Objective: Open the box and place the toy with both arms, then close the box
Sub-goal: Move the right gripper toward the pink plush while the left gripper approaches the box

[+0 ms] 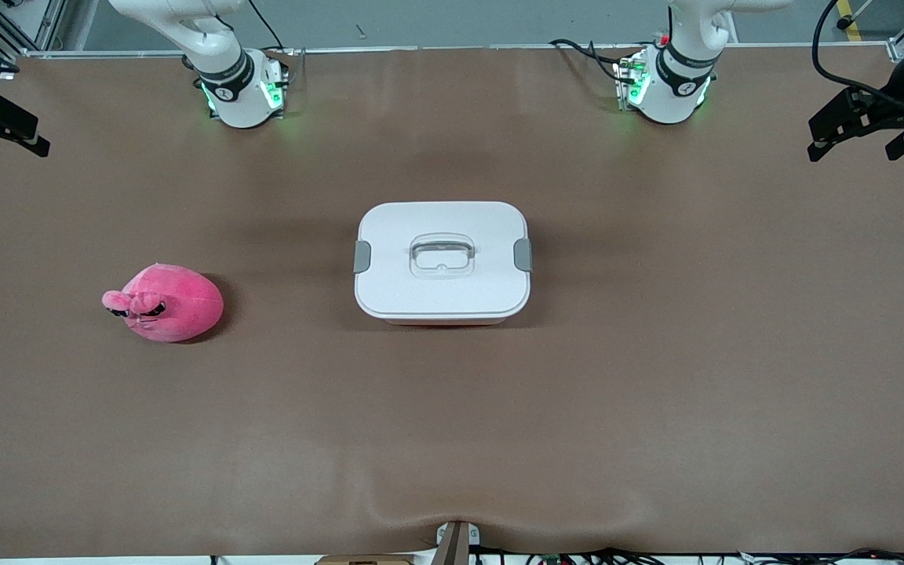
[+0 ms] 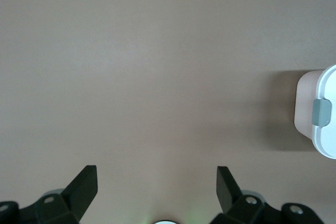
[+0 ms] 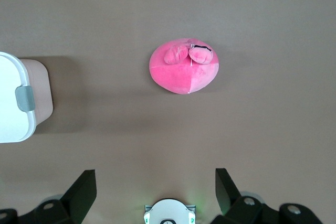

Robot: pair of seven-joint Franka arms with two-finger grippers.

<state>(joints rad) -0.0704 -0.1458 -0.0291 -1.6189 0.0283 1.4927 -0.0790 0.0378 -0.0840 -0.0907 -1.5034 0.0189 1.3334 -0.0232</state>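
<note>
Box point(image 1: 442, 263) sits mid-worktop, lid on, both grey clips point(image 1: 362, 256) latched on its short ends, clear handle point(image 1: 441, 256) recessed in the lid top. Toy point(image 1: 165, 302) lies on bare table toward the right arm's end, slightly nearer the front camera than the box, well apart from it, snout pointing at that end's edge.

Left gripper point(image 2: 156, 182): fingers spread wide, nothing between them, up over bare worktop at the left arm's end; box edge just shows in its wrist view. Right gripper point(image 3: 156, 184): also wide open and empty, high over the right arm's end with the toy below. Neither arm has started; lid not yet touched.

Handling, my read:
- Box: rigid smooth plastic, probably light when empty, likely to slide on the mat. Clips first, one per arm, pushing against each other so it stays put. Then lift by the handle bar.
- Toy: soft plush, light, compresses, not fragile. Pinch across the round body, not the snout.
</note>
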